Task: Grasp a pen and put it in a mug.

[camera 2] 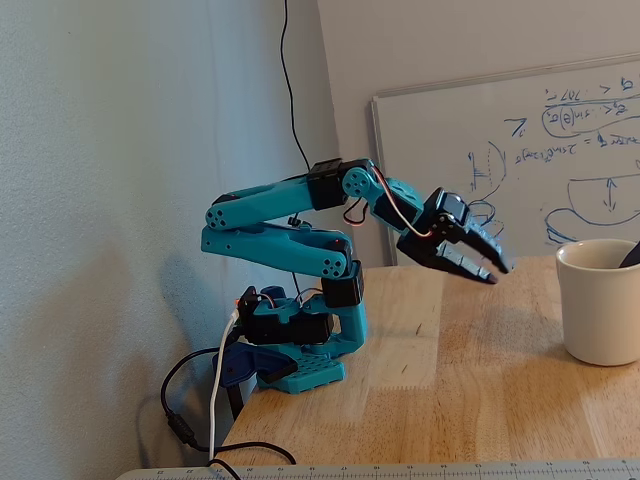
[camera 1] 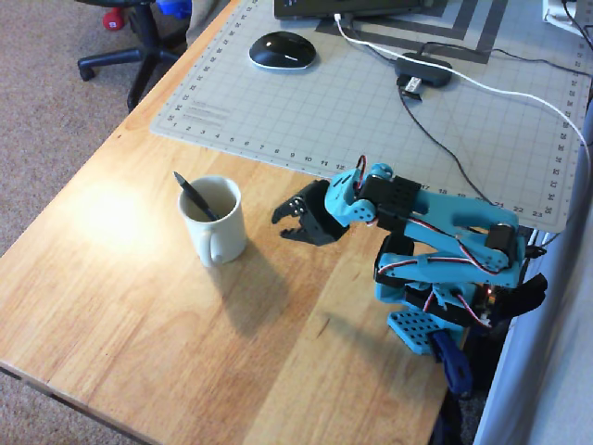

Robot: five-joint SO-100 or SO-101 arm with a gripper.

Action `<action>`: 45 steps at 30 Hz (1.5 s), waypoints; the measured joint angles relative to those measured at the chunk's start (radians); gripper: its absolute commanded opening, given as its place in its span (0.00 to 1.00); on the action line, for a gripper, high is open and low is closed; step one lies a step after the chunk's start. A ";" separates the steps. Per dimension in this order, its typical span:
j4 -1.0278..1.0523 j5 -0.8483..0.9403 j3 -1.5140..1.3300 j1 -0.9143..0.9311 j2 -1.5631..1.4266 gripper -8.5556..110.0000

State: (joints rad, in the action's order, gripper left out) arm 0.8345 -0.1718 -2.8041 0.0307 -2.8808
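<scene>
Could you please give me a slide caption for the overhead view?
Pen standing in the mug, empty gripper beside it.

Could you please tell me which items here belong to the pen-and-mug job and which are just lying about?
Job: pen, standing inside the mug; gripper, jaws empty.

Lying about: computer mouse, cutting mat, USB hub, white cable, whiteboard.

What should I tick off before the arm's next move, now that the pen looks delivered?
1. Pen inside the mug, leaning on the rim: ok.
2. Mug upright on the wooden table: ok.
3. Gripper empty, apart from the mug: ok.
4. Jaws slightly parted in the overhead view: ok.
5. Pen tip resting on the mug's bottom: cannot tell.
6. Retreat path clear of the mouse and cables: ok.
</scene>
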 measured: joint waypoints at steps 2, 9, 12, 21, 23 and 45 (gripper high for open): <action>0.083 0.064 0.000 0.025 -0.040 0.13; 0.196 0.264 -0.150 0.109 -0.219 0.13; 0.199 0.298 -0.259 0.137 -0.348 0.13; 0.222 0.308 -0.354 0.150 -0.442 0.09; 0.239 0.310 -0.354 0.150 -0.442 0.09; 0.270 0.310 -0.354 0.150 -0.442 0.09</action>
State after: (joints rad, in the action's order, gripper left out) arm 1.1045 0.1381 -3.1585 0.1810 -3.3226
